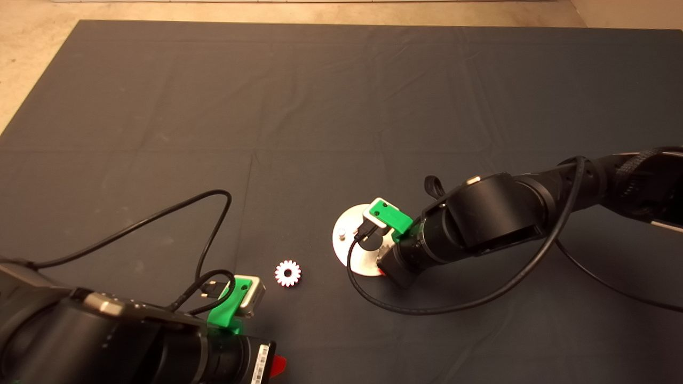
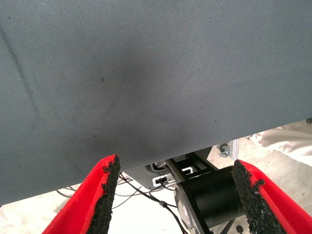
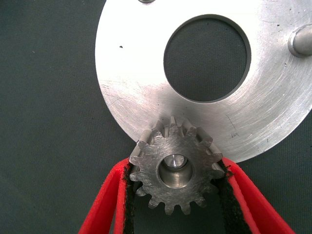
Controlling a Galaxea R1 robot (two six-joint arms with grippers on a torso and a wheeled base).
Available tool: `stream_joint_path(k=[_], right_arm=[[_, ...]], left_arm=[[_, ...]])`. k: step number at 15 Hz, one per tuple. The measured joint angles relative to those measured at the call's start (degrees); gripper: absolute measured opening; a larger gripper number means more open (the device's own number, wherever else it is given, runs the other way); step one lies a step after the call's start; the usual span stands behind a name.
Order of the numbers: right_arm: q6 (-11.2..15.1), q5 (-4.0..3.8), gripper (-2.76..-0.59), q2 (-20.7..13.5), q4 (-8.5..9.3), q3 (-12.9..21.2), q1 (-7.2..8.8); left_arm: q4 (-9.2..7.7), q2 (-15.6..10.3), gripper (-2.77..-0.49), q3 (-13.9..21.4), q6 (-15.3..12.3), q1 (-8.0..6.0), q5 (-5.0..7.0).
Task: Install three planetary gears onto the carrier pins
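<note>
The left hand (image 1: 277, 365) waits low at the near edge, fingers apart. The dark surface (image 1: 320, 96) holds a loose gear (image 1: 288, 273). The right hand (image 3: 175, 195) squeezes another gear (image 3: 174, 168) over a pin (image 3: 173, 162) on the shiny disc (image 3: 126, 87).

- Both arms (image 1: 480, 218) are black and tubular, built from thick cylindrical segments with a dull sheen.
- Each wrist carries a bright green plastic bracket (image 1: 392, 216) with a small silver-grey camera block (image 1: 249, 292) on it.
- Loose black cables (image 1: 213, 234) loop from the camera plugs back along the arms.
- A white barcode label (image 1: 261, 362) sits near the left wrist's end.
- The fingers (image 2: 100, 200) are red, lined with rough, crumbly black pads (image 2: 251, 195).
</note>
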Motion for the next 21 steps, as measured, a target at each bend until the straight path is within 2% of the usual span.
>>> stream_joint_path(k=[10,12,16,21], right_arm=[[0.0,-0.05,-2.20,0.0,0.03,-0.2,-0.01],[0.0,-0.05,-2.03,0.0,0.03,-0.2,-0.01],[0.0,-0.02,-2.02,0.0,0.03,-0.2,-0.01],[0.0,-0.02,-1.73,-0.6,0.04,-0.1,-0.01]], left_arm=[[0.00,0.0,-1.64,0.0,0.1,0.00,0.00],[0.00,0.0,-1.64,0.0,0.1,0.00,0.00],[0.00,0.0,-1.64,0.0,0.1,-0.37,0.00],[0.00,0.0,-1.64,0.0,0.1,-0.78,0.00]])
